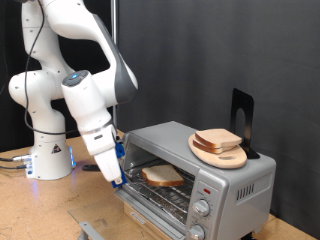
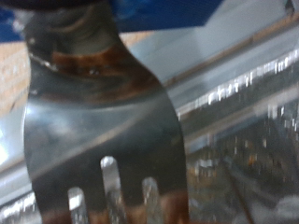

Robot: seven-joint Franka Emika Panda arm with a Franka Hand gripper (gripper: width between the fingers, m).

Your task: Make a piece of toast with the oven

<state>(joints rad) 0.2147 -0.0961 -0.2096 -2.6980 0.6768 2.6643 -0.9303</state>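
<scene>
Black curtain hangs behind a light wooden tabletop (image 1: 40, 210) on which the white Panda arm (image 1: 75, 70) stands at the exterior view's left and a small silver toaster oven (image 1: 200, 170) sits at the right. Its glass door (image 1: 150, 205) is folded down and open, and the piece of toast (image 1: 162, 176), pale with a tan crust, lies flat on the wire rack (image 1: 165, 190) inside. Two round knobs (image 1: 202, 208) sit on the oven's front panel. On its roof rests a round wooden plate (image 1: 220, 150) carrying more bread slices (image 1: 217, 139), with a black stand (image 1: 241, 115) just behind. The gripper (image 1: 115, 180) hangs at the oven's open mouth, just beside the toast on the exterior view's left; its fingers are partly closed on a fork. Close up in the wrist view, a metal fork (image 2: 103, 121) fills the frame, its tines toward the blurred rack.
</scene>
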